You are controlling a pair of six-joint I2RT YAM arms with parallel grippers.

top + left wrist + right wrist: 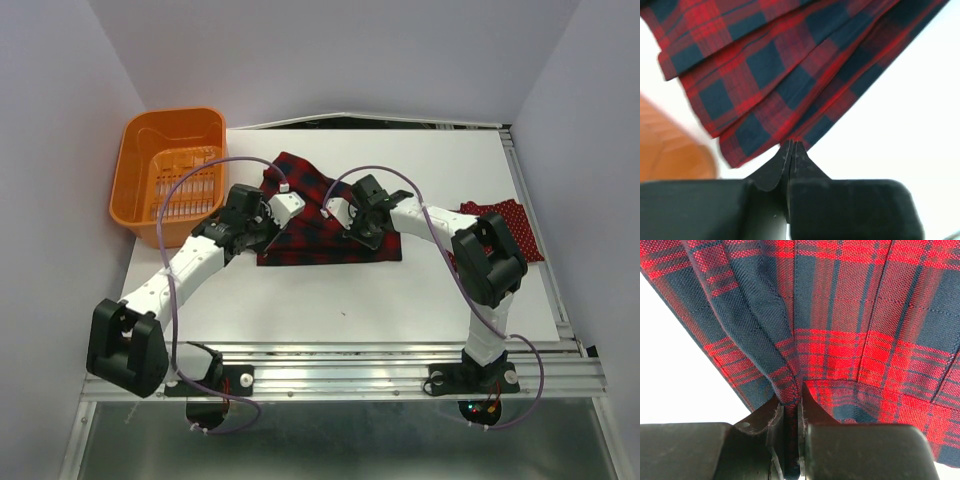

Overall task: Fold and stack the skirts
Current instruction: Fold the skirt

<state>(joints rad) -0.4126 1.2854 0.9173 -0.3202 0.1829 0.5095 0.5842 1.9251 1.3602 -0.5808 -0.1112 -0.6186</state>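
- Top external: plaid skirt (325,215) lies mid-table, partly bunched, both arms reaching in over it. Dotted skirt (510,225) sits apart at the right edge of the table (350,300), partly behind the right arm, with nothing gripping it.
- Left gripper (791,145): jaws pressed together with no gap showing. The plaid hem lies beyond and below the tips, so I read it as empty. It's holding nothing.
- Right gripper (800,390): jaws closed on a fold of the plaid. Cloth is clearly drawn in between them, so this one has a grip, unlike the left one.
- Why two grips: one pinch on each side of the same skirt would let the arms carry an edge over as a straight line. A single pinch would drag it into a bunch.
- Pleats fan out beyond the left tips in the left wrist view, but the cloth lies on the table rather than hanging or pulling from that point.
- Step, as I judge it: the fold of the plaid is starting, only the right gripper has hold of it and the lift-over is not yet done. Stacking with the dotted skirt is still to come.
- Risk: the held fold slips out once tension comes on.
- Basket (135,200) stands at the far left, close to the left arm's swing. Worth watching.
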